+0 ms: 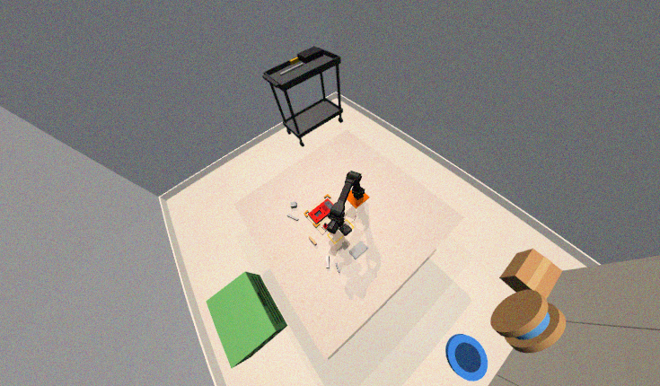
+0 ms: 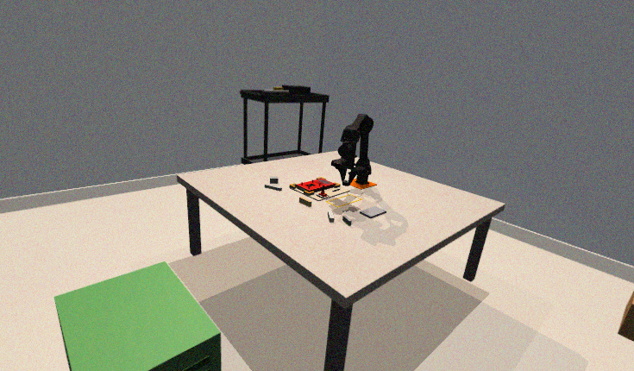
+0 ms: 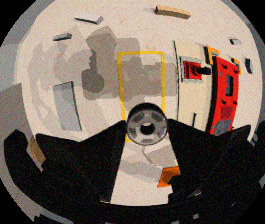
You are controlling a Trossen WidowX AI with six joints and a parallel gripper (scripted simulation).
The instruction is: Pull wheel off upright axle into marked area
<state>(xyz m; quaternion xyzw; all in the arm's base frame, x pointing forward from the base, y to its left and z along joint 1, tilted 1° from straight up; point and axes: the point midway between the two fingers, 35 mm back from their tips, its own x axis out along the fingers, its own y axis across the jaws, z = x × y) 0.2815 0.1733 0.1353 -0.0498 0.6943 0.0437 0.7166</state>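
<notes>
My gripper [image 1: 338, 231] [image 2: 348, 182] [image 3: 146, 123] is shut on the wheel, holding it in the air above the table. The wheel [image 3: 147, 118] is grey with a dark hub hole and sits between the fingertips in the wrist view; it is too small to make out in the top and exterior views. The upright axle [image 3: 203, 71] is a bare black peg on a red base [image 3: 191, 70] [image 2: 323, 193], to the right of the wheel and apart from it. The marked area is a yellow outline [image 3: 141, 52]; in the wrist view the wheel overlaps its near right part.
A red board [image 1: 317, 213] [image 2: 315, 185] [image 3: 227, 75] with orange corner brackets lies beside the axle base. A flat grey slab [image 1: 358, 250] [image 2: 373, 212] [image 3: 67, 106] lies on the other side of the outline. A tan block [image 2: 304, 201] [image 3: 173, 12] and several small grey blocks lie around.
</notes>
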